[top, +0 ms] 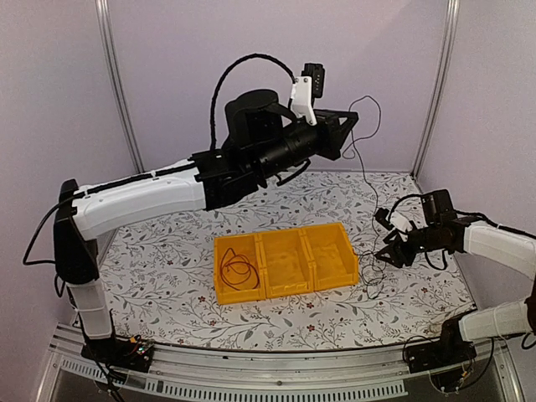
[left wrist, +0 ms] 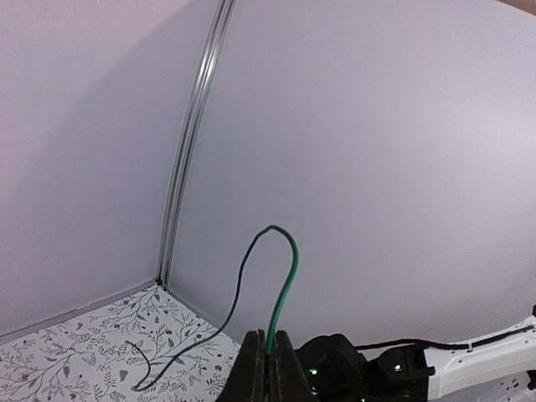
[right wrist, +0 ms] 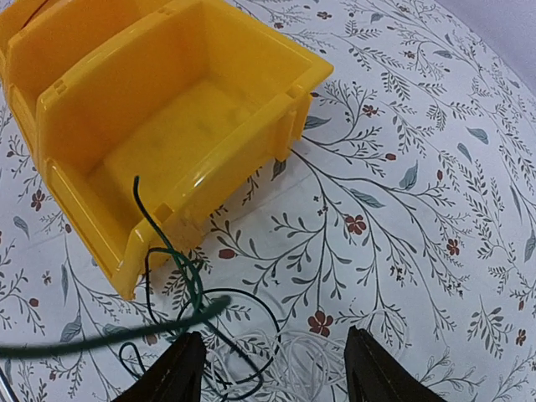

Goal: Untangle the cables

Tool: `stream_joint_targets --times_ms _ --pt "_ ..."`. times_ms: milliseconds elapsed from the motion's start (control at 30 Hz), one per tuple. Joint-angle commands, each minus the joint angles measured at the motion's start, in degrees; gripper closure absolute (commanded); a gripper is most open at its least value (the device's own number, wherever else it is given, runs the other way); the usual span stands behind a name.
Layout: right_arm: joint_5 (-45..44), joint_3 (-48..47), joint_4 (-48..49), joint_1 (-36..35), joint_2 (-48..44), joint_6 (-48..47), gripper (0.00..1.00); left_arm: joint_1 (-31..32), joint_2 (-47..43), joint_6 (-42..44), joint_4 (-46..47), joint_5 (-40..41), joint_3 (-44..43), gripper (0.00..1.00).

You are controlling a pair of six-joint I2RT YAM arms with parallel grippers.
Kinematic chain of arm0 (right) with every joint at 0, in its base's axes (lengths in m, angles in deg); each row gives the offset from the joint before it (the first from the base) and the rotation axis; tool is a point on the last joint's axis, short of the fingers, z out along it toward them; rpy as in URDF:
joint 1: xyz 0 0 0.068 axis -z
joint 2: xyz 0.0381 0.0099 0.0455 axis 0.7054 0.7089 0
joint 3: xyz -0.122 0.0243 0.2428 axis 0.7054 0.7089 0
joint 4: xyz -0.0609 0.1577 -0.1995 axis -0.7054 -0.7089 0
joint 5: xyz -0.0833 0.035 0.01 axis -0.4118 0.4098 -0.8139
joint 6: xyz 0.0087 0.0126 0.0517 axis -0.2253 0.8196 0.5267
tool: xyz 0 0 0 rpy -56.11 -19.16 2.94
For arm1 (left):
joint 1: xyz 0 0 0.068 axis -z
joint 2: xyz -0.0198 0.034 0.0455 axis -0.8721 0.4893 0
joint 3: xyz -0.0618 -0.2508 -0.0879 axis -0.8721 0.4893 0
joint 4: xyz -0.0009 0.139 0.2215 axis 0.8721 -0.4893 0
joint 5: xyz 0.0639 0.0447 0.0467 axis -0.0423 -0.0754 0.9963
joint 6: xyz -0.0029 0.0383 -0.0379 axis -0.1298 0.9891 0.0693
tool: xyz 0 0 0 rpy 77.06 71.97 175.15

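My left gripper (top: 350, 126) is raised high at the back and is shut on a thin green cable (left wrist: 287, 280). The cable loops above the jaws and hangs down to a tangle of cables (top: 369, 270) on the table, right of the yellow bin (top: 335, 272). My right gripper (right wrist: 276, 377) is open, low over this tangle. White loops (right wrist: 327, 362), a black wire (right wrist: 251, 295) and the green wire (right wrist: 188, 272) lie between its fingers. A red cable (top: 238, 270) lies coiled in the bin's left compartment.
The yellow bin (right wrist: 79, 88) has three compartments and stands mid-table; its right corner is close to the tangle. Lilac walls with metal corner posts (top: 117, 92) enclose the floral tabletop (top: 167, 251). The right arm (top: 494, 243) lies low along the right side.
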Motion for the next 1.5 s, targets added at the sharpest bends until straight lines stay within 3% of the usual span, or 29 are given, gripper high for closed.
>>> stream_joint_targets --times_ms 0,167,267,500,633,867,1067,1200,1467 --pt "-2.8 -0.6 2.3 0.0 4.9 1.3 0.43 -0.6 -4.4 2.9 -3.8 -1.2 -4.6 1.0" --pt "-7.4 -1.4 2.8 0.1 10.5 2.5 0.52 -0.6 -8.1 5.7 -6.9 0.0 -6.3 1.0" --pt "-8.5 -1.6 2.9 0.0 11.9 2.8 0.64 -0.6 -10.9 7.1 -8.0 1.1 -5.4 1.0" --pt "-15.0 -2.0 3.9 0.1 13.1 4.0 0.73 -0.6 -17.4 10.6 -11.2 4.7 -0.1 1.0" --pt "-12.9 -3.9 0.4 0.1 10.0 4.2 0.61 -0.9 -20.2 11.1 -12.8 6.3 5.1 1.0" --pt "-4.4 -9.9 -12.2 0.1 -3.9 0.7 0.39 -1.0 -25.2 9.5 -13.3 8.1 15.9 1.0" --pt "0.0 -17.3 -22.3 0.1 -9.9 -3.1 0.34 -1.3 -26.8 7.1 -13.6 7.4 23.1 1.0" --pt "3.3 -17.3 -18.1 0.1 -12.6 0.3 0.33 -1.7 -26.7 5.9 -16.1 6.3 25.6 1.0" --pt "0.4 -2.8 -1.5 0.1 -15.4 5.9 0.34 -3.3 -27.0 5.0 -17.1 5.3 28.0 1.0"
